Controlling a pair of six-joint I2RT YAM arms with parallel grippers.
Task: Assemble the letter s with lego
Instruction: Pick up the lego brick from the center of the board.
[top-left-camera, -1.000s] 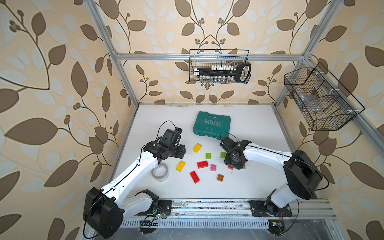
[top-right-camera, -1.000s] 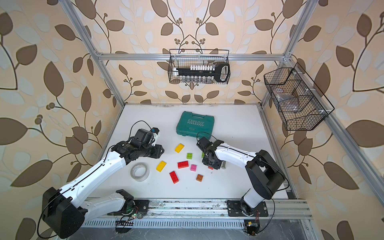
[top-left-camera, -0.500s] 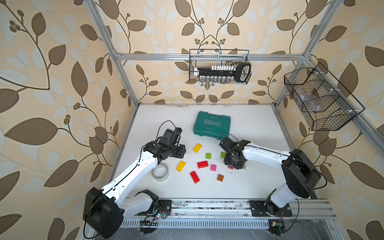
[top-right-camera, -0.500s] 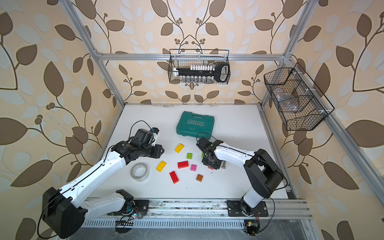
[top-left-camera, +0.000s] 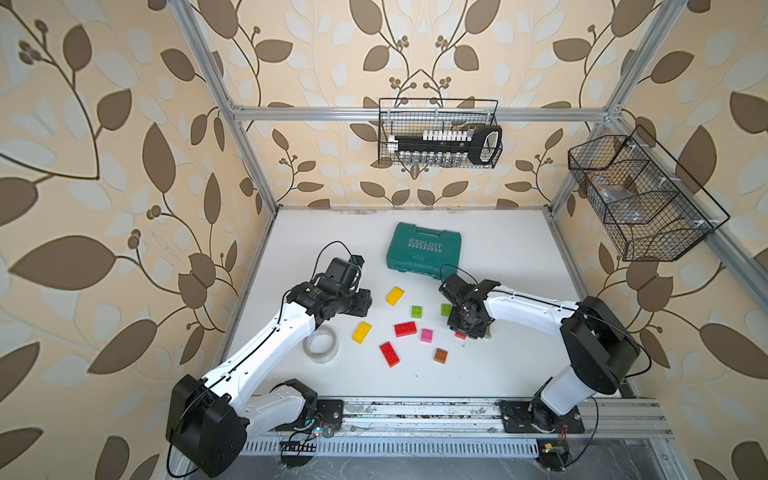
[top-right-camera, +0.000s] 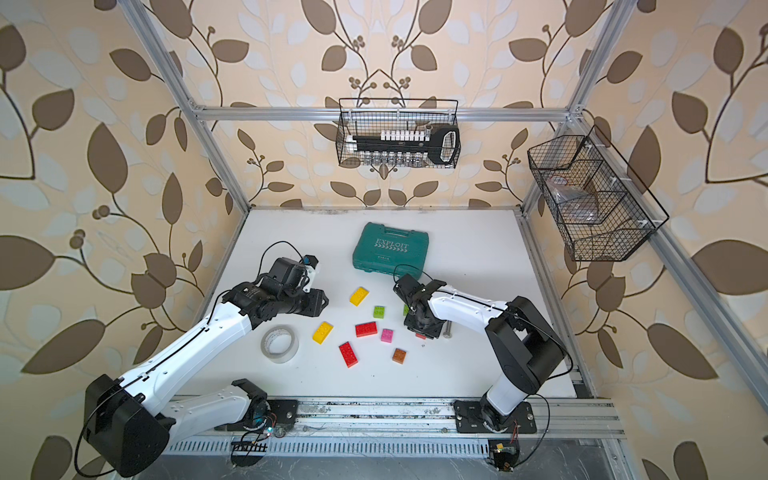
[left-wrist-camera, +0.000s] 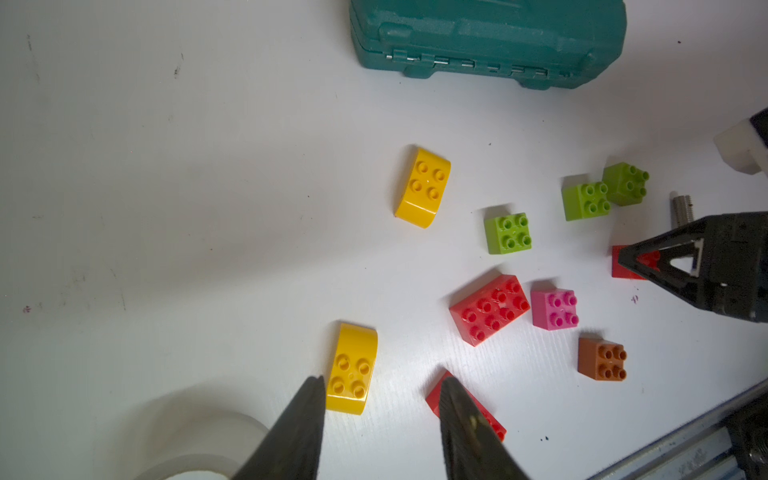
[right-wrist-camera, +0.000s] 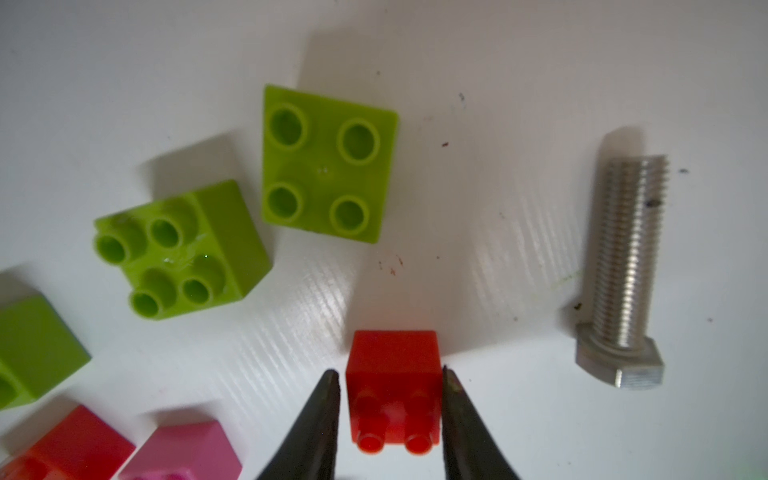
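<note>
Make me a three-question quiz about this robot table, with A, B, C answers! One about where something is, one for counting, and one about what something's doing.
1. Where is the teal tool case?
A) in a wire basket
B) on the table, behind the lego
C) under the tape roll

2. How many green bricks are there?
A) one
B) three
C) five

3. The left gripper is:
A) open and empty
B) shut on a yellow brick
C) holding the tape roll

Answers:
1 B: both top views show it lying on the table behind the lego.
2 B: the left wrist view shows all three.
3 A: its fingers stand apart, gripping nothing.
</note>
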